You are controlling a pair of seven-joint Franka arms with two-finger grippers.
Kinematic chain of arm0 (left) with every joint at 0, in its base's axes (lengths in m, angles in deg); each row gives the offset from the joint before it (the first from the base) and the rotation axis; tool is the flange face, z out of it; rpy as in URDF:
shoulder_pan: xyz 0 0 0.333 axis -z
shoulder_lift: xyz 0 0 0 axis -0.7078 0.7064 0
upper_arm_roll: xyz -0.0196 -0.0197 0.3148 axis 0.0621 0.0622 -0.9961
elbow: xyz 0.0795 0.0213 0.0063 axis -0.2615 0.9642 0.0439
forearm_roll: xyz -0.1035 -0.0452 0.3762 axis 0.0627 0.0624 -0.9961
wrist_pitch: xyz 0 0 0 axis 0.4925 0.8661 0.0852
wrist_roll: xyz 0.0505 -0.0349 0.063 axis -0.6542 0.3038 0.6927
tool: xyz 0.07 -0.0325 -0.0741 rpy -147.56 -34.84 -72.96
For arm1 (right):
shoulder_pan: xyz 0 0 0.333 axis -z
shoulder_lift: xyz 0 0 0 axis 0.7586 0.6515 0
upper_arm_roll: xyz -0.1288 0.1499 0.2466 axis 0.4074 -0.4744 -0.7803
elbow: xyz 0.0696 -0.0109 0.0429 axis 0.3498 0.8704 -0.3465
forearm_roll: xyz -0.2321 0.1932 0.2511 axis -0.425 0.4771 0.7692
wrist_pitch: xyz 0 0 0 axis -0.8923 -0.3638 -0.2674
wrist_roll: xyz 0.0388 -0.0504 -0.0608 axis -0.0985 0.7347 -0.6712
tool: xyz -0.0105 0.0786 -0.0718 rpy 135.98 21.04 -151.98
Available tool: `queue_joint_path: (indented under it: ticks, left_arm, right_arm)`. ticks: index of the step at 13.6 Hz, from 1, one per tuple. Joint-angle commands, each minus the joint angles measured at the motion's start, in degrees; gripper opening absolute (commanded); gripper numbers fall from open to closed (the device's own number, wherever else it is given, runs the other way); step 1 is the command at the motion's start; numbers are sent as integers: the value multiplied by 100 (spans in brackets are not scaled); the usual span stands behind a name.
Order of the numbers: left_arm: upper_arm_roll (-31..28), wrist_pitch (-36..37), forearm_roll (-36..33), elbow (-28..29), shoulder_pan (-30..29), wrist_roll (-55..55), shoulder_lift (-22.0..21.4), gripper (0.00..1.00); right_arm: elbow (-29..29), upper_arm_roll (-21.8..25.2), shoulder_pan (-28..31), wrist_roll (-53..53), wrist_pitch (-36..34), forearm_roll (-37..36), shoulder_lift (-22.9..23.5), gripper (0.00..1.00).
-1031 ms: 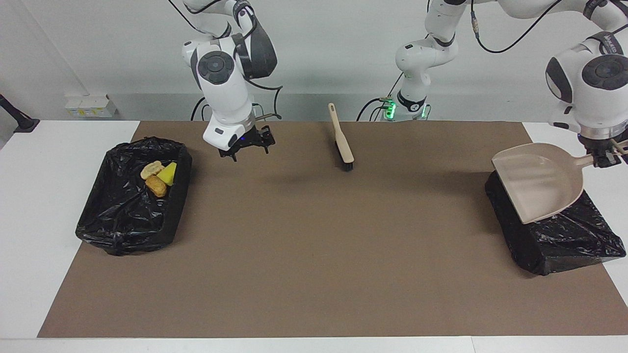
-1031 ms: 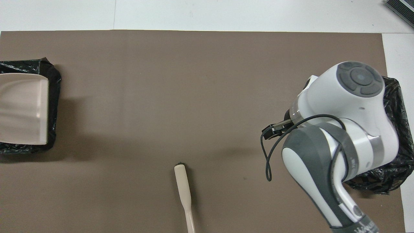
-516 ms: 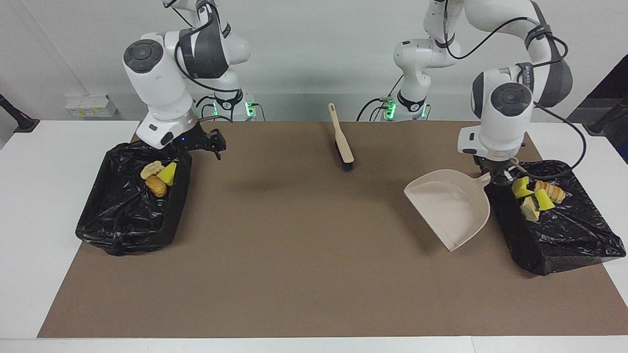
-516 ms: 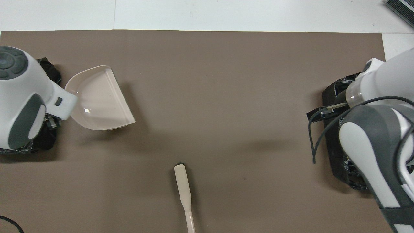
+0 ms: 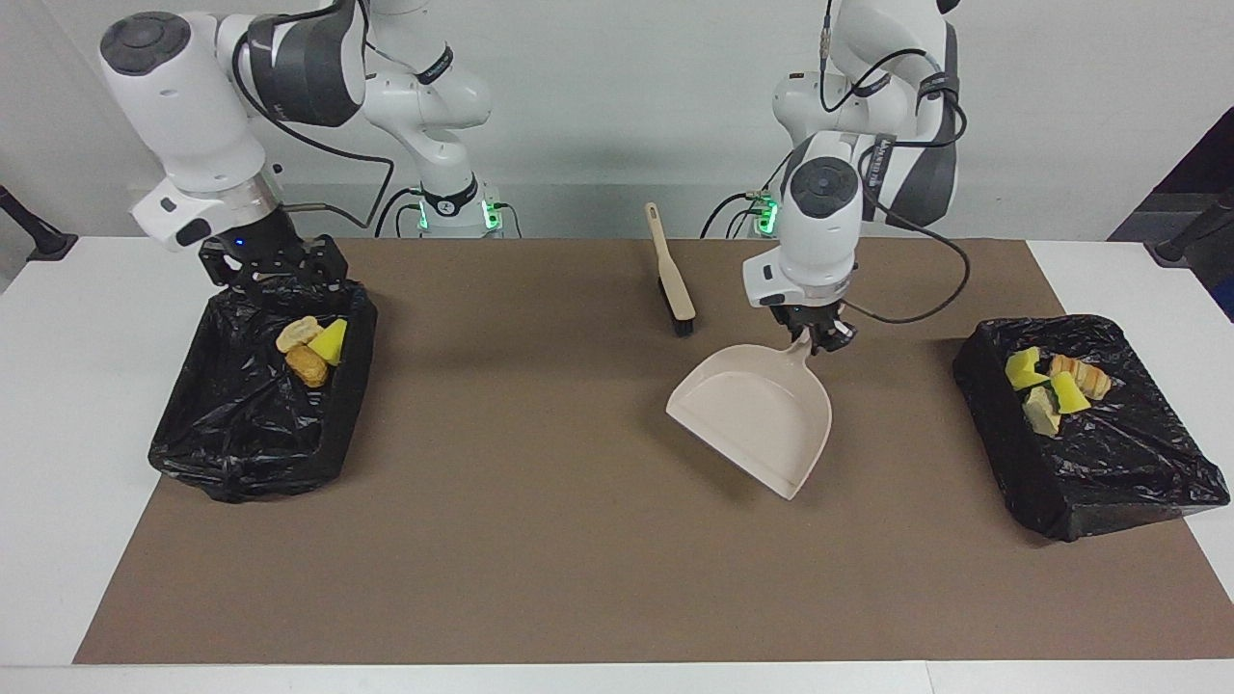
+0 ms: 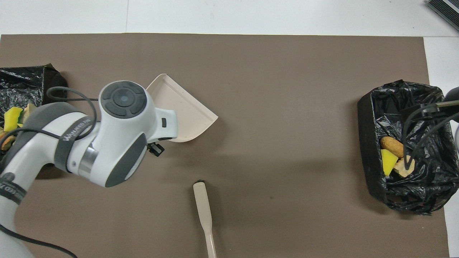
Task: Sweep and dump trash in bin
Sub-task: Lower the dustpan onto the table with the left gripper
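Note:
The trash lies in two black-lined bins. Three scraps (image 5: 310, 347) lie in the bin (image 5: 241, 443) at the right arm's end, and they also show in the overhead view (image 6: 391, 154). Several scraps (image 5: 1053, 386) lie in the bin (image 5: 1109, 472) at the left arm's end, and they also show in the overhead view (image 6: 12, 119). My left gripper (image 5: 818, 339) is shut on the handle of the empty beige dustpan (image 5: 757, 414), held tilted over the middle of the mat. My right gripper (image 5: 275, 275) hangs over its bin.
A beige brush (image 5: 672, 275) lies on the brown mat (image 5: 540, 540) close to the robots, midway between the arms; it also shows in the overhead view (image 6: 203, 209). White table borders the mat on both ends.
My left arm swung the dustpan from over its bin to over the mat's middle. My right arm moved from over the mat to over its own bin.

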Motion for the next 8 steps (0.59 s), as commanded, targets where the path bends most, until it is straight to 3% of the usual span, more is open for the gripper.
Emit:
queue_joint_path:
  ticks: [1,5,8]
  left_arm:
    - [-123,-274,623,27,367,1118,39,0]
    - [-96,-555,757,-86,904,3193,337,0]
    - [-79,-651,924,-228,1062,3486,487,0]
  right_arm:
    - [-478,-73,255,-109,-534,10,1,100]
    - [-655,-169,177,751,-799,98,-228,100]
    - [-532,-161,176,779,-747,343,-298,100]
